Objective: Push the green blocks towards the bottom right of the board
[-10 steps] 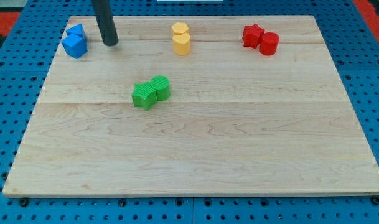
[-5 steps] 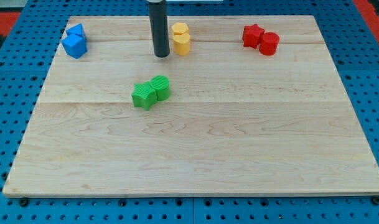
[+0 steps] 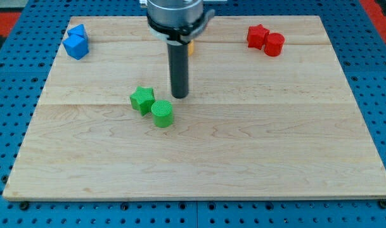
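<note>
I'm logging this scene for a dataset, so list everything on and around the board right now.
green star block: one, green, left of centre
green cylinder: one, green, touching the star's lower right
blue blocks: two, blue, top left corner
red star block: one, red, top right
red cylinder: one, red, beside the red star
yellow block: yellow, mostly hidden behind the rod
board: one, pale wood
my tip: dark rod, just upper right of the green cylinder

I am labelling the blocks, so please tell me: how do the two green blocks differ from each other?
The green star block has a pointed outline, while the green cylinder block is round. The star lies further toward the view's left and top; the cylinder lies lower and to the right. My tip is nearer the cylinder's upper right. Both share the same green and touch.
</note>
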Action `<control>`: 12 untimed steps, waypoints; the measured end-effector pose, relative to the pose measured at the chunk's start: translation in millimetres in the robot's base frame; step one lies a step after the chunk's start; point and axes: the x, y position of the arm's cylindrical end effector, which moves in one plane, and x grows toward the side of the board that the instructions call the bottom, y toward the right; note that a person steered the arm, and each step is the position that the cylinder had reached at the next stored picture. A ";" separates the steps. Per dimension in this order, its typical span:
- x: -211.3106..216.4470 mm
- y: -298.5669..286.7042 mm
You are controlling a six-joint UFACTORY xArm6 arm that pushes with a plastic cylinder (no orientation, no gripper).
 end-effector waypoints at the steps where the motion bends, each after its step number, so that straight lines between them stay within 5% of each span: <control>1: 14.6 -66.4; 2: 53.5 -72.5; 5: 49.4 8.0; 7: 109.0 187.0; 8: 112.4 180.1; 10: 33.8 -52.5; 11: 27.4 -135.9; 12: 76.4 -109.7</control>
